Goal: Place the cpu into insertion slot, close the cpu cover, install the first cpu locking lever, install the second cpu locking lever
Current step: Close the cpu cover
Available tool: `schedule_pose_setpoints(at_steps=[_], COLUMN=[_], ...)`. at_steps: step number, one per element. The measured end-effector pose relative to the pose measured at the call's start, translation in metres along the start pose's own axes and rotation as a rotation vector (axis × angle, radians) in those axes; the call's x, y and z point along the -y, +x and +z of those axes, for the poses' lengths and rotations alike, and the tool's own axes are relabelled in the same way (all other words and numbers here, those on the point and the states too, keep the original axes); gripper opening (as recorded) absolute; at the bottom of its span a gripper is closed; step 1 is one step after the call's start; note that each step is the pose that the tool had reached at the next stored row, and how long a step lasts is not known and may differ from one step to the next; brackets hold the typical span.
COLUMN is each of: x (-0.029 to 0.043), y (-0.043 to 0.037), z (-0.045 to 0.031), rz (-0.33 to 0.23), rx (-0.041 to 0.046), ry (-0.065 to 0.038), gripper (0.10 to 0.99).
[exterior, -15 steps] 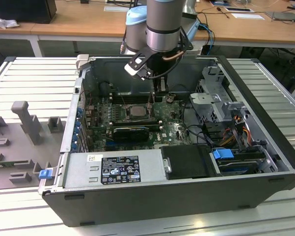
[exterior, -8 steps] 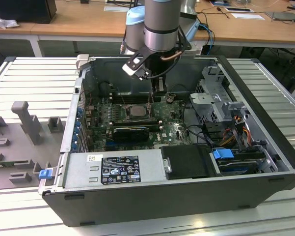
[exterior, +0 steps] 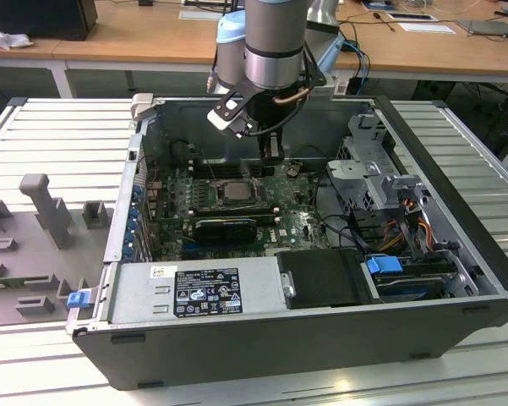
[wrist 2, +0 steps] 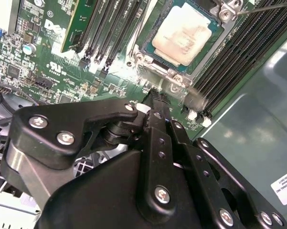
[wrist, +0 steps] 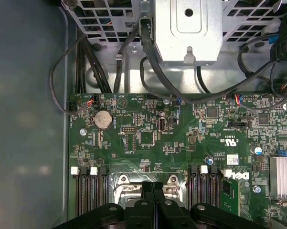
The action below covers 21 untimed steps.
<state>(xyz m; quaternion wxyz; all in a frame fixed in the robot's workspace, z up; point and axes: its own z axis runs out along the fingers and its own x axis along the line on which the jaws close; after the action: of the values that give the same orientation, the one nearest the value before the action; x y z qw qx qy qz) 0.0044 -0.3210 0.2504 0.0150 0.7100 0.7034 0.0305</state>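
The gripper (exterior: 271, 155) hung low inside the open computer case (exterior: 321, 338), its 2 black fingers (wrist: 148, 202) pressed together with only a thin seam between them and nothing held. In the second wrist view their tip stood just beside the rim of the insertion slot (wrist 2: 144, 45), near the memory slots (wrist 2: 110, 28). The cpu (wrist 2: 185, 32) lay flat in that slot, pale top up, its green border bare. I could not tell where the cpu cover stood. Placing looked done, and the work seemed to be at the cover or 1 of the levers. That called for a fine touch on thin metal at the rim, without nudging the chip.
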Motion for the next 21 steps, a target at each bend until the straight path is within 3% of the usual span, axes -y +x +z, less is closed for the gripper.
schedule_pose_setpoints(at_steps=[8, 11, 16, 21], x=[0.0060, 0.0110, 0.0146, 0.0334], y=[-0.0001, -0.0003, -0.0009, -0.0011], z=[0.0013, 0.0108, 0.0203, 0.0211], rz=[0.000, 0.000, -0.009, -0.009], rx=[0.0000, -0.0001, -0.0008, -0.0021], ry=[0.000, 0.001, 0.001, 0.004], gripper=[0.106, 0.106, 0.106, 0.106])
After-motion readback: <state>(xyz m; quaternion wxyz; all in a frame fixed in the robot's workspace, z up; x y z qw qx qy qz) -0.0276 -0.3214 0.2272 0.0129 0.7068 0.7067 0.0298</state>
